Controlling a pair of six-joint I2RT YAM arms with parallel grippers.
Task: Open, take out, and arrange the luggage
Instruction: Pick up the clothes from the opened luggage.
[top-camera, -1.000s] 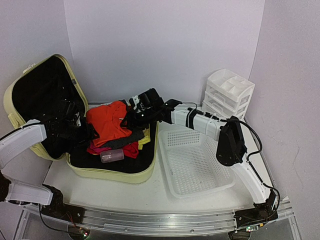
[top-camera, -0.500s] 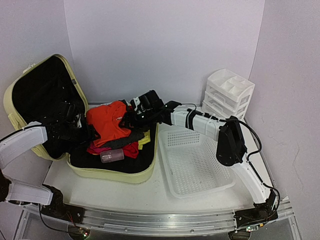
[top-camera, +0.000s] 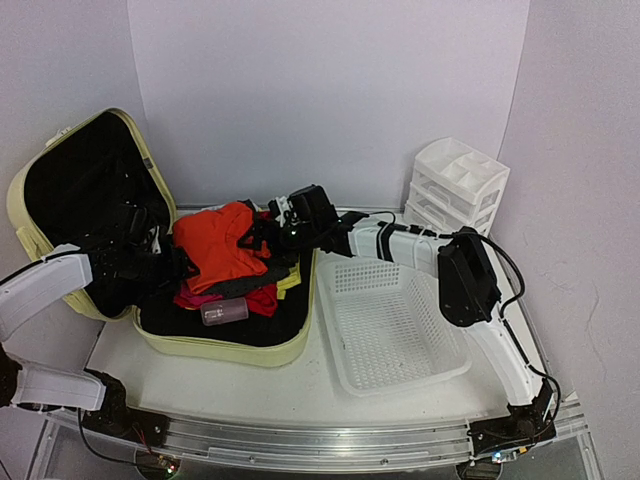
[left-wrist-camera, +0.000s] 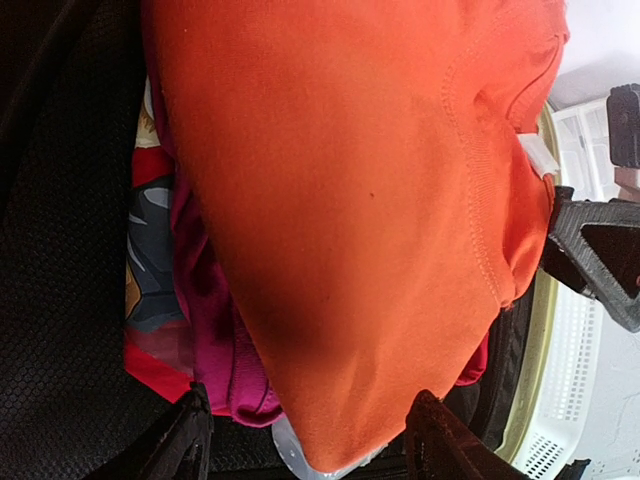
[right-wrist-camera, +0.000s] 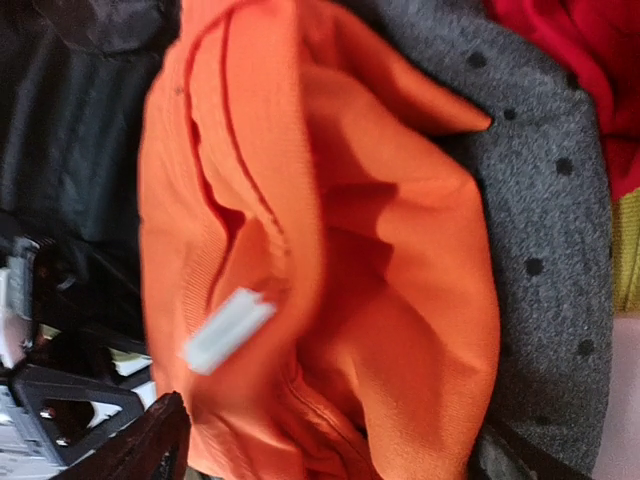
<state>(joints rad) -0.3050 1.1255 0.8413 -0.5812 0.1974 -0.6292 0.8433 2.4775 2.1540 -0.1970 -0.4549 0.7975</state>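
Suitcase lies open on the left half of the table; the lid stands tilted back toward the left wall, black lining facing out; the base sits flat, still packed.

Contents of the base: an orange shirt on top of the pile; magenta cloth and red cloth under it; a grey dotted cloth just beside the shirt; a small clear bottle near the front edge of the pile.

Left claw: inside the suitcase at the left side of the pile; fingers apart, one on each side of the shirt's lower edge, nothing pinched between them.

Right claw: reaching in from the right over the shirt's collar (a white tag shows on the fabric there); fingers spread wide, one at each side of the shirt, nothing clamped.

White basket: on the table, touching or just beside the suitcase's right wall; which, cannot tell.

White drawer unit: back right corner, behind the basket.
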